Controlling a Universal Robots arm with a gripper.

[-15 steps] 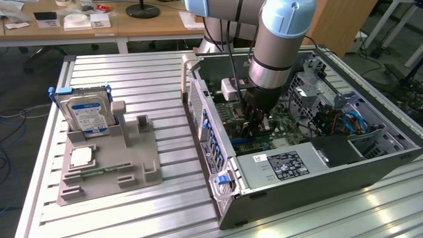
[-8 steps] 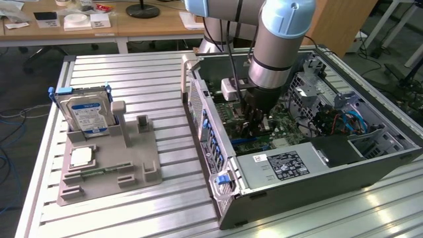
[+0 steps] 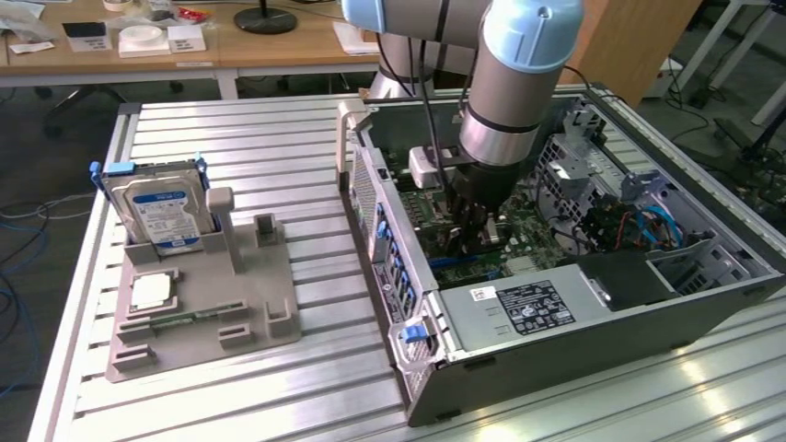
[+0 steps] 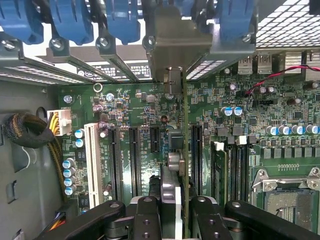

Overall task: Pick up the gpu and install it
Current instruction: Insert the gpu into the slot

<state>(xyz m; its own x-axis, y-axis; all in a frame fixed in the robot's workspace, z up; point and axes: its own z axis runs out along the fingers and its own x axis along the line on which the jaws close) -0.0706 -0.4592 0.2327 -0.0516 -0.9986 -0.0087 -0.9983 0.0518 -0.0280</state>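
Gripper clamped on gpu, card held edge-on at frame centre above the motherboard slots, inside the case. Risks: card edge misses its slot and jams; bracket catches the rear frame; hard push flexes board.

Arm reaches down into open PC case on the exterior view's right; gripper sits low over the motherboard, closed on the gpu, card held edge-on, upright. Power supply at case's near end. Exterior view's left: grey fixture tray on slatted table, hard drive standing upright in it, CPU lying flat nearer.
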